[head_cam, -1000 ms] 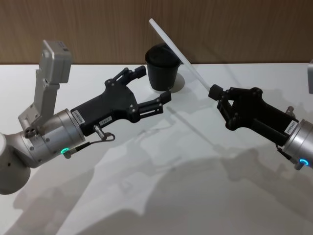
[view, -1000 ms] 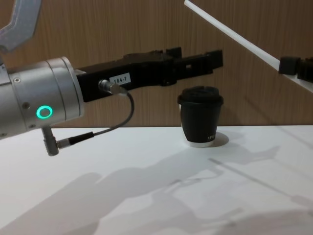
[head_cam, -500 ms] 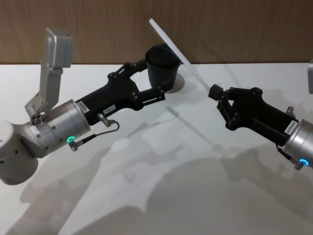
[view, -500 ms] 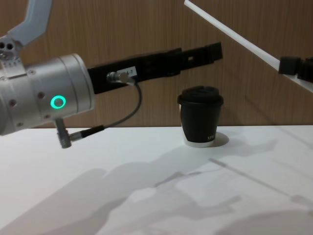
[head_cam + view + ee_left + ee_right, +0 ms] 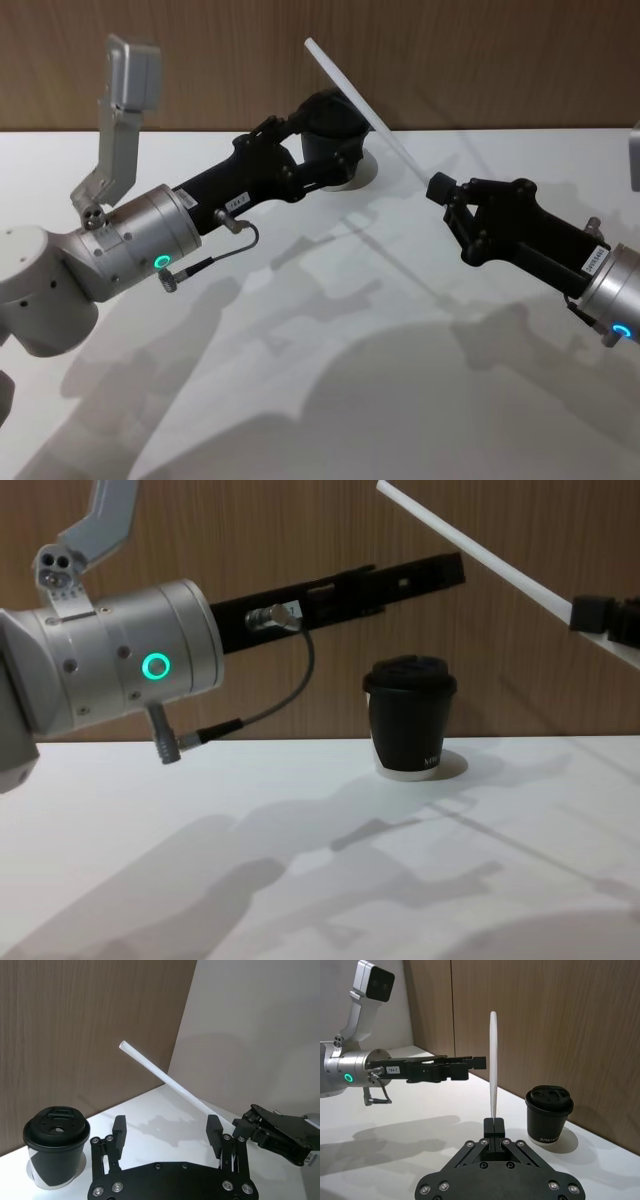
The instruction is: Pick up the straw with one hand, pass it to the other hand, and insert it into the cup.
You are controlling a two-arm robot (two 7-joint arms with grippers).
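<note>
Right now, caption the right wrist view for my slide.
Right gripper grips the straw by its end; the left gripper extends toward it, the cup standing nearby.

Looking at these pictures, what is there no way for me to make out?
Head view: the side of the cup, mostly hidden behind the open left pincer.
Chest view: most of the right pincer, cut off by the right edge.
Right wrist view: the held end of the straw, buried in the right pincer's shut grip.
Chest view: the cup's white print, too small to read.
</note>
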